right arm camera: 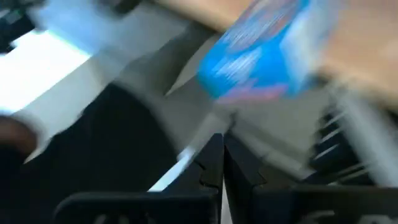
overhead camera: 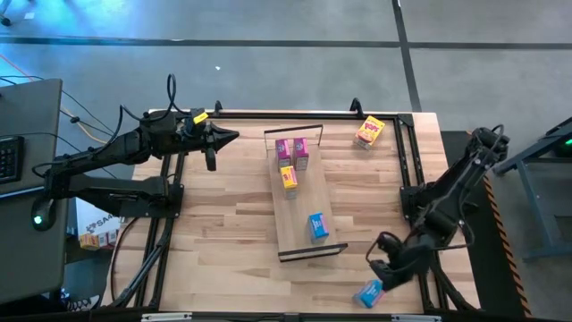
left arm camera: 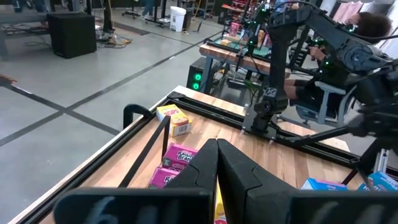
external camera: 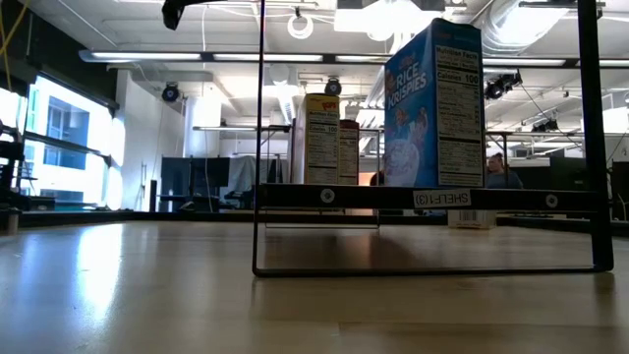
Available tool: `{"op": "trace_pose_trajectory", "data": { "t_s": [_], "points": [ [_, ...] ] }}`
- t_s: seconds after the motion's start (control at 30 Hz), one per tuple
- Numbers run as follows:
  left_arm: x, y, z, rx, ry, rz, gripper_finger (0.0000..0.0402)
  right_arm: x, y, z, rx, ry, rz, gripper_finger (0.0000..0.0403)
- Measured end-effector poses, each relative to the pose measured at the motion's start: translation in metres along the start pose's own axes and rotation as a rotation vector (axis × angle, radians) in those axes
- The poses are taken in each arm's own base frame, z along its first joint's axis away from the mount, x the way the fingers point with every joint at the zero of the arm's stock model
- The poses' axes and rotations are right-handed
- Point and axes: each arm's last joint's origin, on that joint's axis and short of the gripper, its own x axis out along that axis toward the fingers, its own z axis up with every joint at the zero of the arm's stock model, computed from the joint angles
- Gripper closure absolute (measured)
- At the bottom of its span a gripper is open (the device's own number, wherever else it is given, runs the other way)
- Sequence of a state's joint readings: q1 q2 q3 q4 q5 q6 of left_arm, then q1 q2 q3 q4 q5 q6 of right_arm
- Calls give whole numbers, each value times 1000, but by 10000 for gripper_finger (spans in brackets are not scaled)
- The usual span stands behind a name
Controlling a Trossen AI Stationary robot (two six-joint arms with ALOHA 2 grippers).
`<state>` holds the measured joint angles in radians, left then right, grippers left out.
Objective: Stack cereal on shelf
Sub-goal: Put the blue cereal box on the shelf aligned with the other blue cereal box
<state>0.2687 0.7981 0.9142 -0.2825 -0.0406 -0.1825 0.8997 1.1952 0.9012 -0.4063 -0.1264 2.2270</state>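
The shelf (overhead camera: 301, 210) lies mid-table. On its plank stand two pink cereal boxes (overhead camera: 293, 151), a yellow one (overhead camera: 289, 177) and a blue one (overhead camera: 317, 225); the low view shows the blue box (external camera: 432, 103) upright. Another yellow box (overhead camera: 370, 131) rests on the table at the far right. A second blue box (overhead camera: 368, 292) lies near the table's near right corner. My right gripper (overhead camera: 382, 269) hangs shut just above and beside it; in its blurred wrist view the box (right arm camera: 261, 50) sits beyond the shut fingertips (right arm camera: 217, 168). My left gripper (overhead camera: 228, 137) waits shut at the far left.
A black metal frame (overhead camera: 413, 170) runs along the table's edges, close to the blue box at the near right. Bare wood (overhead camera: 214, 233) lies left of the shelf. A desk with equipment (overhead camera: 27, 143) stands beyond the table's left edge.
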Motion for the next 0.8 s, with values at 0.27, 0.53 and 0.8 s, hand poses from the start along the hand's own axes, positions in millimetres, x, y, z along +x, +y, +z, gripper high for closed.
{"op": "trace_pose_trajectory", "data": {
  "t_s": [0.27, 0.53, 0.8],
  "points": [
    [0, 0, 0, -19, 2, 0, 401, 32, 21, -2, 12, 69, 151, 337],
    [0, 0, 0, -25, 4, 1, 401, 17, 54, -18, -228, 74, 502, 272],
    [0, 0, 0, -54, 3, 1, 401, -25, 97, -40, -648, 0, 309, 302]
  ]
}}
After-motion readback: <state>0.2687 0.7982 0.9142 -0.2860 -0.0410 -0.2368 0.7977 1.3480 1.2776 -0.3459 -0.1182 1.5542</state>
